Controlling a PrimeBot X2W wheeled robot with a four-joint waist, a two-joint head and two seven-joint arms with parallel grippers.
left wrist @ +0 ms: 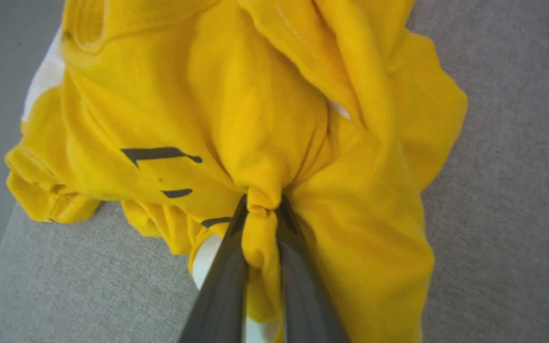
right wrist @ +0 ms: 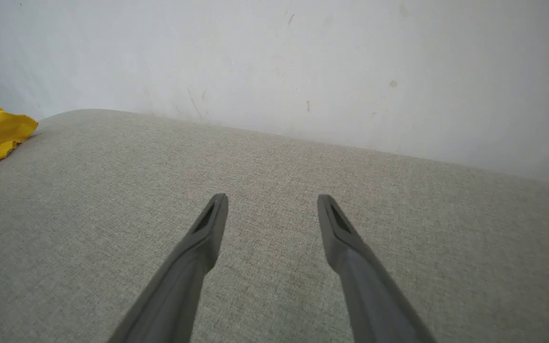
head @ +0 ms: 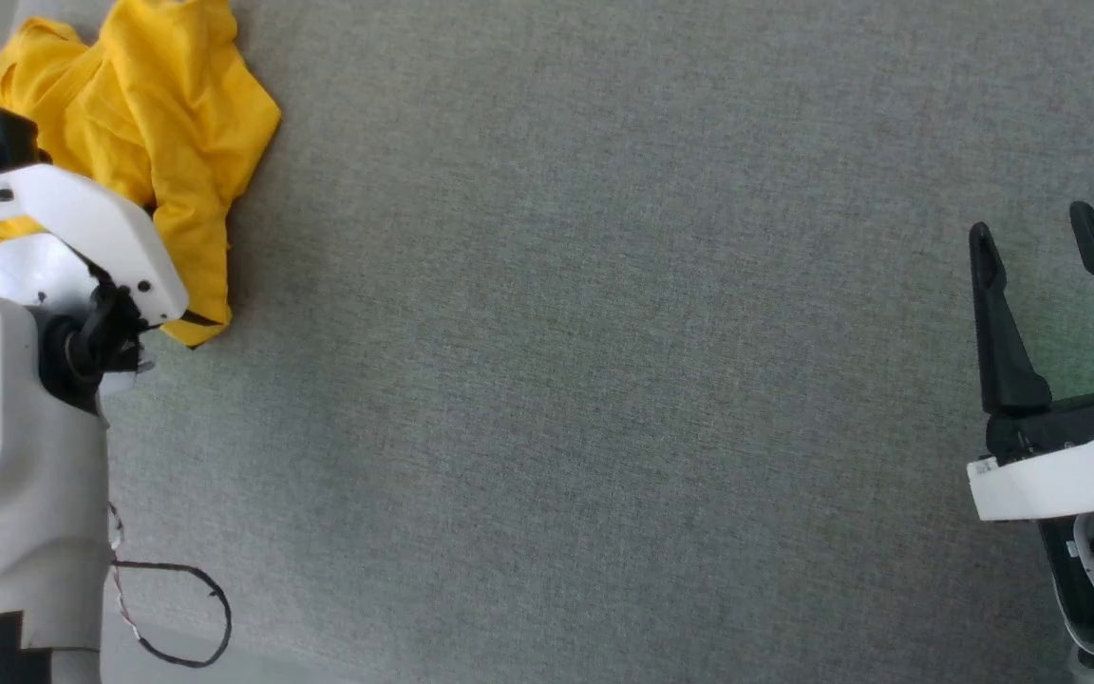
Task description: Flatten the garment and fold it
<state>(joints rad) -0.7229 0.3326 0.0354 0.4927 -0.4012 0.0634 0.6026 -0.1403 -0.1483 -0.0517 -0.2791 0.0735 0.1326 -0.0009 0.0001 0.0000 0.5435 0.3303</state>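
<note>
My left hand (left wrist: 261,204) is pinching a bunched-up fold of the garment (left wrist: 265,119), with the cloth squeezed tight in its grip. The garment's all crumpled in a heap at the far left corner of the desk (head: 604,380), and it looks like part of it hangs past the desk's edge there. A few black stroke marks (left wrist: 157,153) face up. My right hand (head: 1031,220) is over the desk's right side, spread wide with nothing in it, pointing toward the pale wall (right wrist: 303,57) behind the desk.
</note>
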